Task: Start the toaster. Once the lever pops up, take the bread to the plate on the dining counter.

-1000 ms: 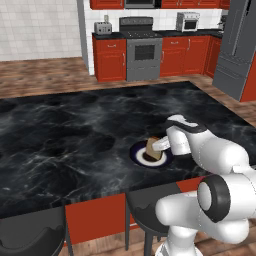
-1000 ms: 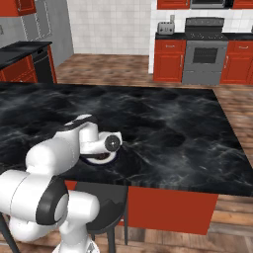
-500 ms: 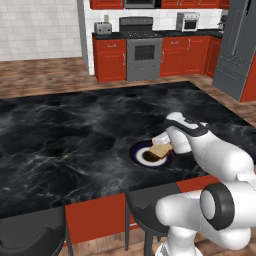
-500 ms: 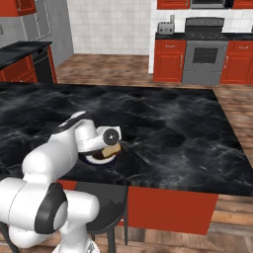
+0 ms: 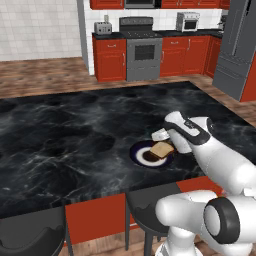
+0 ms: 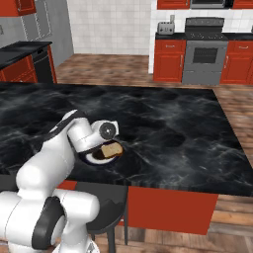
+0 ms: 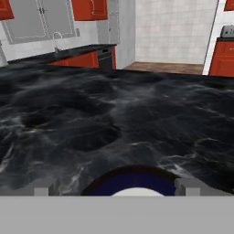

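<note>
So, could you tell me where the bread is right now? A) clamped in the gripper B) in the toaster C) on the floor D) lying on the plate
D: the bread lies on the plate on the dining counter, and the open gripper is off it.

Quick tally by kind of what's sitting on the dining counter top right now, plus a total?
Bread slices: 1, the bread lying on the plate, hanging a little over its rim.
Plates: 1, the plate, navy rim, on the dining counter.
Total: 2.
The gripper is beside the bread with its jaws open, holding nothing.
</note>
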